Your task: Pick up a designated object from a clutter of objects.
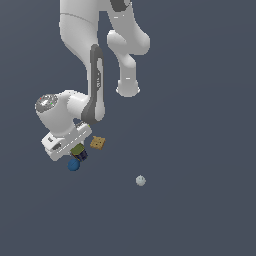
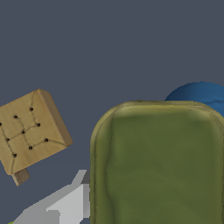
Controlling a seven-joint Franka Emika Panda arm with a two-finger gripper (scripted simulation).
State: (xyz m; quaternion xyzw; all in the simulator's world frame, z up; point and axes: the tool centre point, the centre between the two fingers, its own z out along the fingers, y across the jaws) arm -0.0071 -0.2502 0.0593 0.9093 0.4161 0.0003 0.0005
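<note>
The designated object [image 2: 159, 166] is a boxy can whose olive-green top fills much of the wrist view; in the exterior view the can [image 1: 79, 150] sits tucked right under the white hand, its navy side showing. My gripper [image 1: 76, 152] reaches down around it. One grey finger [image 2: 70, 199] lies against the can's side, the other is out of the picture, and the jaws look closed on the can. Of the clutter of objects, a blue ball [image 1: 74, 165] touches the can's far side and peeks out behind it as the ball [image 2: 199, 94] in the wrist view.
A tan square tile [image 1: 98, 143] with dark dots lies just to the exterior view's right of the can, also seen as the tile [image 2: 30, 131] in the wrist view. A pale grey ball [image 1: 140, 180] rests alone farther to the exterior view's right. The arm's links tower above the hand.
</note>
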